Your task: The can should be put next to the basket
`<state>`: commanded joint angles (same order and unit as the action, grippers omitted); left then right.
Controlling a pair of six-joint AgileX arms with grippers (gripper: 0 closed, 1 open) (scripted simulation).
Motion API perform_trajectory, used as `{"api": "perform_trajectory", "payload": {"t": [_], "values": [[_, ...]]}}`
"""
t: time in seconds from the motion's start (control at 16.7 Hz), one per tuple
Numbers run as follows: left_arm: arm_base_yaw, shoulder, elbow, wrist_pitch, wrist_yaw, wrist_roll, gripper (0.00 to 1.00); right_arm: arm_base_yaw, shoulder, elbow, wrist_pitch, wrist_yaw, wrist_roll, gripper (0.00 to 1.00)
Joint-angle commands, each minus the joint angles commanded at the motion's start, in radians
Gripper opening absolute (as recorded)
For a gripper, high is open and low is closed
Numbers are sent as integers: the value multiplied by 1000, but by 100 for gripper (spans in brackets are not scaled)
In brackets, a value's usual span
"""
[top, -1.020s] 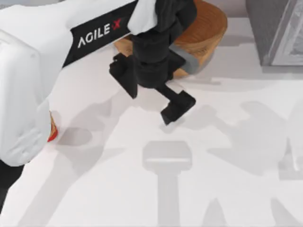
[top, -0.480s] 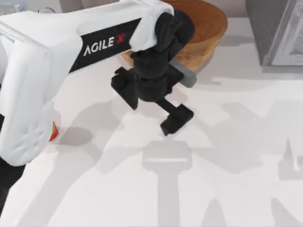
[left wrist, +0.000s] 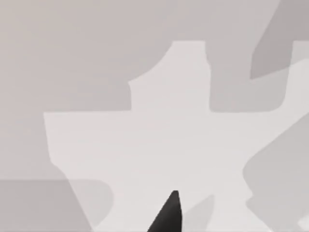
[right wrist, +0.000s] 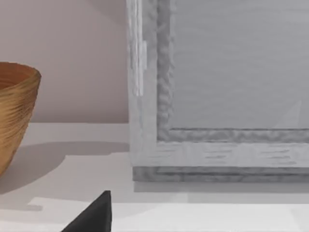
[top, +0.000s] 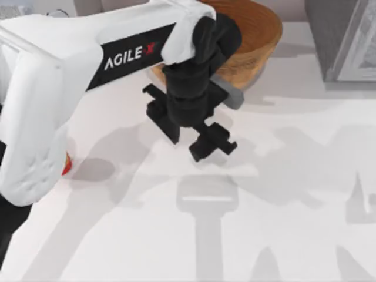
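Top view puts the can well to the left of the left gripper (jaws narrow, empty), the nearer arm.

My left gripper now sits closer in under my wrist than it did a second ago, and a touch farther from the basket. Its two black fingers have drawn toward each other: a second ago they stood wide apart, one off to each side of my wrist, and now the gap between them is much narrower, though they have not met. The whole hand has not turned about its own axis, so the fingers lie at the same angle over the bare table. My white forearm has swung a little toward the can, uncovering slightly more of the basket's rim behind my wrist.
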<state>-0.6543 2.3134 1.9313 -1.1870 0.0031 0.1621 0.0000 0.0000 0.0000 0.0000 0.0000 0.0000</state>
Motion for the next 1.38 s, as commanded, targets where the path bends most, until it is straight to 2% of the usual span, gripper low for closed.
{"api": "perform_trajectory", "payload": {"t": [0.3,0.36,0.96,1.14,1.38], "values": [[0,0,0,0,0,0,2,0,0,0,0,0,0,100],[0,0,0,0,0,0,0,0,0,0,0,0,0,100],[13,-11,2,-10,0,9,0,0,0,0,0,0,0,100],[102,-87,11,-64,1,55,0,0,0,0,0,0,0,100],[333,-263,-5,-111,11,104,0,0,0,0,0,0,0,100]]}}
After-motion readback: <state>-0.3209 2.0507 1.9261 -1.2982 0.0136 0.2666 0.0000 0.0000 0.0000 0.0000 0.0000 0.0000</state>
